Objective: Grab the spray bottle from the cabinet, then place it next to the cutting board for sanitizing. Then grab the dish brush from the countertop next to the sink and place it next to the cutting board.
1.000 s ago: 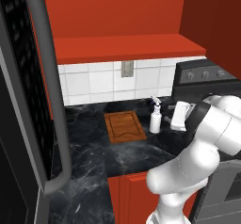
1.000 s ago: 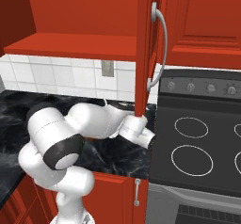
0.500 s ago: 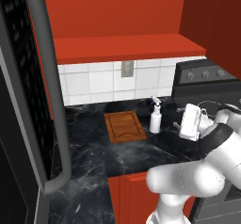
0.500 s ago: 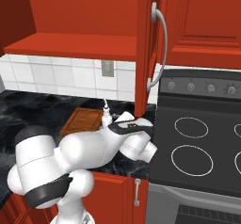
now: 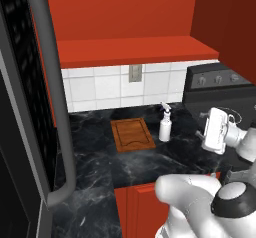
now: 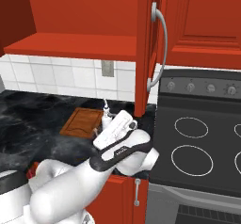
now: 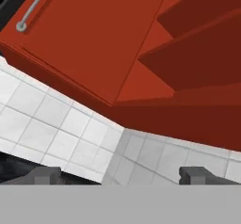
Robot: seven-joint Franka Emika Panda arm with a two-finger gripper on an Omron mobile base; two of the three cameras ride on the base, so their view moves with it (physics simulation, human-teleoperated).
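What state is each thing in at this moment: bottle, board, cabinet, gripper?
spray bottle: upright on the countertop, just right of the cutting board, not held.
cutting board: flat on the countertop, bare.
cabinet: door open, shelf bare.
gripper: open, holding nothing, raised above the countertop.

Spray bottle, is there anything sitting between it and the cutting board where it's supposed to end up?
Nothing visible. The spray bottle already stands upright on the countertop just right of the cutting board, with bare black marble between them. The gripper is open, empty and off to the bottle's right.
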